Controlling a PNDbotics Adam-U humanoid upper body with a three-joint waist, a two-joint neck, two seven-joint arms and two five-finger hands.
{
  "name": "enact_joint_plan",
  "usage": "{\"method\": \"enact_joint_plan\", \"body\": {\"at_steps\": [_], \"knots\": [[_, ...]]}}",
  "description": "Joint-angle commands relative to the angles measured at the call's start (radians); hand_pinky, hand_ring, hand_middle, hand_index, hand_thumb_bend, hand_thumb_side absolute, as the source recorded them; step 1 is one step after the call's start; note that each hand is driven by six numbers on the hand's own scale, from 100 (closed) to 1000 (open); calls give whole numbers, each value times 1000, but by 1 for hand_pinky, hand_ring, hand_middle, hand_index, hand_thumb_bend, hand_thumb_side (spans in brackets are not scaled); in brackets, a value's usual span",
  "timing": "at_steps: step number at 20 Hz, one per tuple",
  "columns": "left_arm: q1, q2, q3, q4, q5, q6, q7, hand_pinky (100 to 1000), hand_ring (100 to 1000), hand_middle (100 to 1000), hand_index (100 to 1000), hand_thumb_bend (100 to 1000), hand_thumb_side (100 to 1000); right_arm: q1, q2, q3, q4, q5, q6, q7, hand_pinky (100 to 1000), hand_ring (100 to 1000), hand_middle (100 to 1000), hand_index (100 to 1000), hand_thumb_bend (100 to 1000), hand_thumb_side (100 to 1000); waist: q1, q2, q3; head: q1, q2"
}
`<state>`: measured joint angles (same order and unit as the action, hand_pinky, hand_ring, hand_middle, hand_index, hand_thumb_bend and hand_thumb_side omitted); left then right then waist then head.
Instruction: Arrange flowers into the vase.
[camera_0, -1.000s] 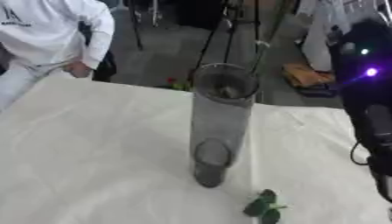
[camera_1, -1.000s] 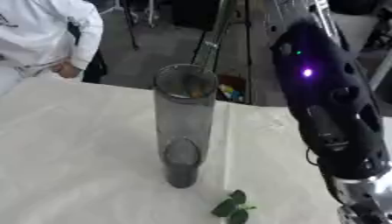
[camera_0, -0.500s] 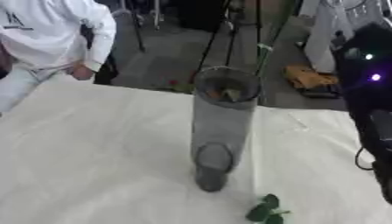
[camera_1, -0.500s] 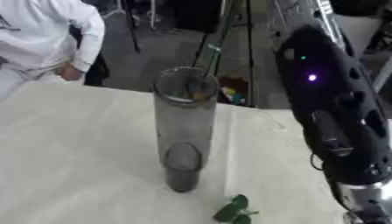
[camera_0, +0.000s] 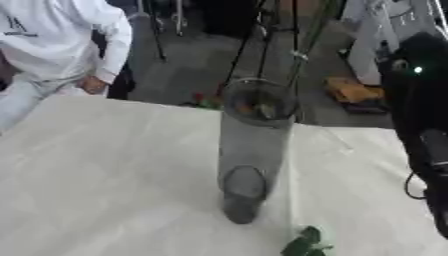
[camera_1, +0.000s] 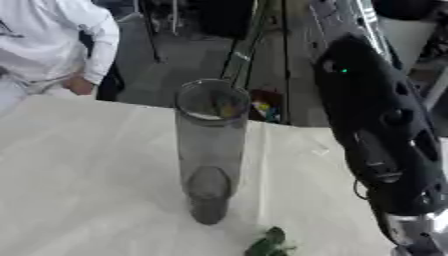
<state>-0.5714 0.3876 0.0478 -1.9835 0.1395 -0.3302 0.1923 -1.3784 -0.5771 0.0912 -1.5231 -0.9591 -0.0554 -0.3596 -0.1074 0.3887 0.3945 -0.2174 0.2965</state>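
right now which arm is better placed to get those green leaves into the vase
Probably the right. Its arm already reaches in along that side, and the green leaves lie on the cloth right of the vase. No left arm or either hand shows.

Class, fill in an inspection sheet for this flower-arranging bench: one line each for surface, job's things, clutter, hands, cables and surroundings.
Surface: table under a pale cloth, lying askew in the view.
Job's things: tall clear vase stands upright mid-table; a thin green stem slants up from its rim; green leaves lie on the cloth in front of its base.
Clutter: nothing seen on the cloth.
Hands: neither hand shows; the black right arm fills the right side.
Cables: a thin dark cable loops beside the right arm.
Surroundings: dark floor with stand legs and some small coloured objects beyond the far edge.
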Motion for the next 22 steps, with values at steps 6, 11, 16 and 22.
{"method": "enact_joint_plan", "body": {"at_steps": [6, 11, 16, 22], "knots": [[-18, 16, 12, -16, -1, -5, 3, 789, 940, 899, 965, 100, 1000, 6, -33, 36, -77, 3, -74, 131, 100, 100, 100, 100, 184, 356, 8, -9, 3, -7, -23], [-21, 11, 12, -16, 1, -7, 3, 789, 940, 898, 965, 100, 1000, 24, -41, 53, -127, -10, -84, 213, 100, 100, 100, 100, 202, 358, 9, -2, 6, -8, -34], [-24, 10, 13, -16, 2, -8, 2, 789, 940, 898, 966, 100, 1000, 40, -49, 54, -124, 48, -113, 291, 100, 100, 100, 100, 239, 374, 10, 4, 8, -8, -41], [-27, 7, 10, -16, 5, -8, -2, 788, 940, 898, 966, 100, 1000, 30, -46, 55, -126, 71, -160, 387, 100, 100, 100, 100, 237, 373, 9, 5, 8, -14, -50]]}}
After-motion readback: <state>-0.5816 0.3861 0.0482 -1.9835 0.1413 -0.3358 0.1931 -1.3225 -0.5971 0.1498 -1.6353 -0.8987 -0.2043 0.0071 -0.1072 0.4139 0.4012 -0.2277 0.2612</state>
